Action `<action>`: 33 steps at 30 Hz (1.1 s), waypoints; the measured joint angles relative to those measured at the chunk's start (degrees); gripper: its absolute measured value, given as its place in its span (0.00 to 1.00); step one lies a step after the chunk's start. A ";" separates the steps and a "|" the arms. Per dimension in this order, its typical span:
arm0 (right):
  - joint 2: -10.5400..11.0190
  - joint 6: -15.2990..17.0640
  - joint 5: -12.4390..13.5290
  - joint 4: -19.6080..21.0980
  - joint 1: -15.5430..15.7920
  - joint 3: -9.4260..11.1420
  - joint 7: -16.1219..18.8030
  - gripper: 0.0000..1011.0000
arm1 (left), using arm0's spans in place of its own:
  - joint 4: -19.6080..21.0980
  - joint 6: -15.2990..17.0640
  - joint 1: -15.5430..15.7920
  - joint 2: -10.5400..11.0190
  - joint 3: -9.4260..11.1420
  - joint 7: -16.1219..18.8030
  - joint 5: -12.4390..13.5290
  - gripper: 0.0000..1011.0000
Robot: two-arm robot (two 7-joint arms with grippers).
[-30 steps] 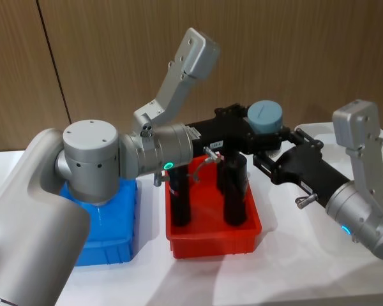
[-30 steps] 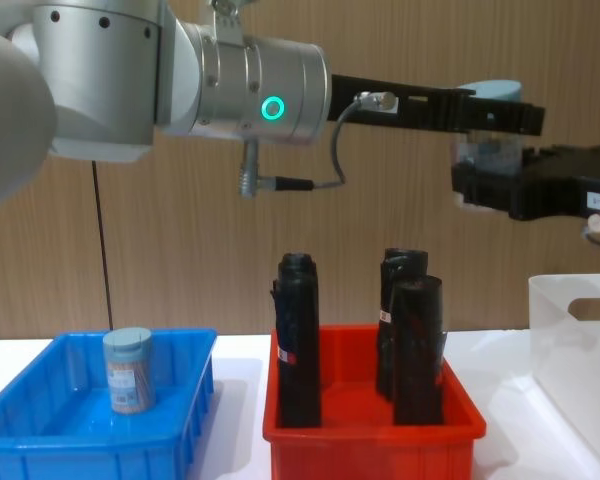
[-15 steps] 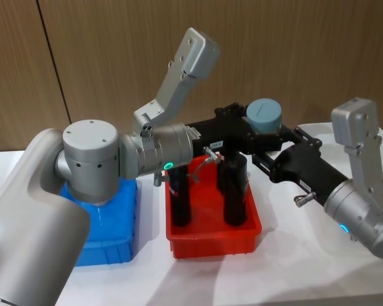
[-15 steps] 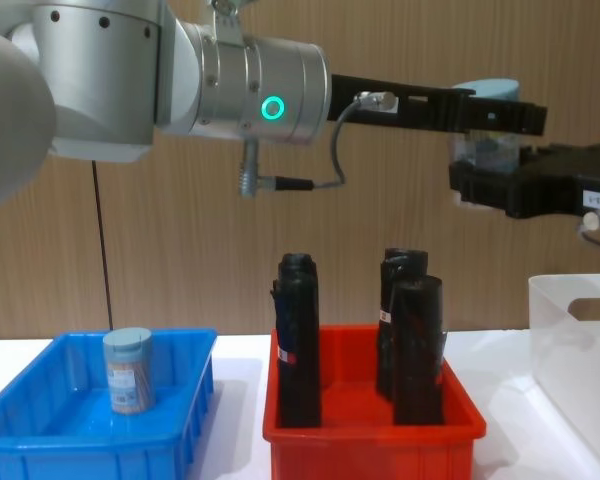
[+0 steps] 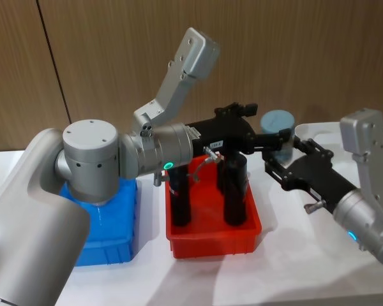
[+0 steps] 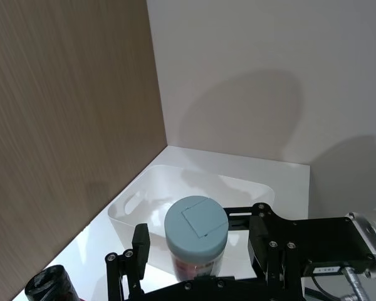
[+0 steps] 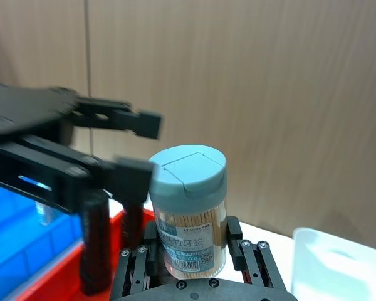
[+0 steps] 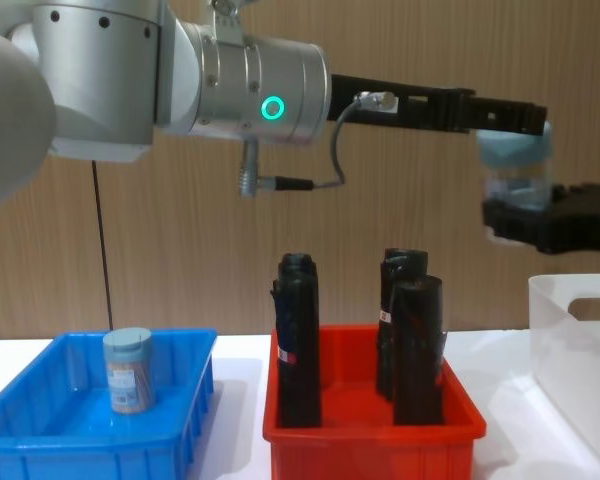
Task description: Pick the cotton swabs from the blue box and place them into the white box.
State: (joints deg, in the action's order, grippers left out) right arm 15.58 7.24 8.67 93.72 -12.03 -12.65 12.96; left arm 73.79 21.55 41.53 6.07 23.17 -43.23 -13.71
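Right wrist view: swabs [image 7: 189, 210] lbl [image 7: 189, 246] Chinese.

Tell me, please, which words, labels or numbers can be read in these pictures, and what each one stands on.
Label on the cotton swab jar in the right end effector: printed characters and a code square, too blurred to quote.
White tag on the right end effector's body: too small to read.
White-and-red labels on the black rolls: too small to read.
Nothing else legible.

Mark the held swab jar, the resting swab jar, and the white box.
Held swab jar [image 7: 188, 241]: right wrist view, label.
Resting swab jar [image 8: 128, 380]: chest view, body.
White box [image 8: 570, 385]: chest view, wall.
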 joint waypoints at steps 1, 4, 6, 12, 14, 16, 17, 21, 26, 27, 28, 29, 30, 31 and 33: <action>0.10 0.03 0.08 -0.14 0.08 0.11 -0.22 0.63 | 0.00 0.00 0.00 0.00 0.00 0.00 0.00 0.99; 0.67 0.15 0.59 -0.93 0.48 0.79 -1.58 0.63 | 0.00 0.00 0.00 0.00 0.00 0.00 0.00 0.99; 1.08 0.20 0.94 -1.51 0.68 1.29 -2.36 0.63 | 0.00 0.00 0.00 0.00 0.00 0.00 0.00 0.99; 2.09 0.33 1.54 -3.13 0.77 2.63 -4.43 0.63 | 0.00 0.00 0.00 0.00 0.00 0.00 0.00 0.99; 2.40 0.41 1.72 -3.69 0.68 3.02 -4.97 0.63 | 0.00 0.00 0.00 0.00 0.00 0.00 0.00 0.99; 2.85 0.61 1.87 -4.91 0.34 3.74 -5.79 0.63 | 0.00 0.00 0.00 0.00 0.00 0.00 0.00 0.99; 2.94 0.69 1.88 -5.14 0.25 3.87 -6.00 0.63 | 0.00 0.00 0.00 0.00 0.00 0.00 0.00 0.99; 3.56 1.38 1.88 -7.26 -0.68 4.79 -6.87 0.63 | 0.00 0.00 0.00 0.00 0.00 0.00 0.00 0.99; 4.15 3.09 1.47 -10.64 -2.57 5.73 -7.41 0.63 | 0.00 0.00 0.00 0.00 0.00 0.00 0.00 0.99; 4.21 3.40 1.40 -11.12 -2.85 5.86 -7.42 0.63 | 0.00 0.00 0.00 0.00 0.00 0.00 0.00 0.99; 4.32 4.05 1.19 -12.46 -3.53 6.08 -7.43 0.63 | 0.00 0.00 0.00 0.00 0.00 0.00 0.00 0.99; 4.35 4.33 1.06 -12.79 -3.73 6.14 -7.43 0.63 | 0.00 0.00 0.00 0.00 0.00 0.00 0.00 0.99; 4.41 4.61 0.96 -13.28 -4.15 6.22 -7.43 0.63 | 0.00 0.00 0.00 0.00 0.00 0.00 0.00 0.99; 4.45 5.19 0.78 -14.51 -4.73 6.40 -7.41 0.64 | 0.00 0.00 0.00 0.00 0.00 0.00 0.00 0.99; 4.50 5.79 0.54 -15.49 -5.33 6.53 -7.39 0.66 | 0.00 0.00 0.00 0.00 0.00 0.00 0.00 0.99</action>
State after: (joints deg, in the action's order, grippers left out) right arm 20.08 13.03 9.21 78.23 -17.36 -6.13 5.57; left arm 73.79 21.55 41.53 6.07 23.17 -43.22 -13.72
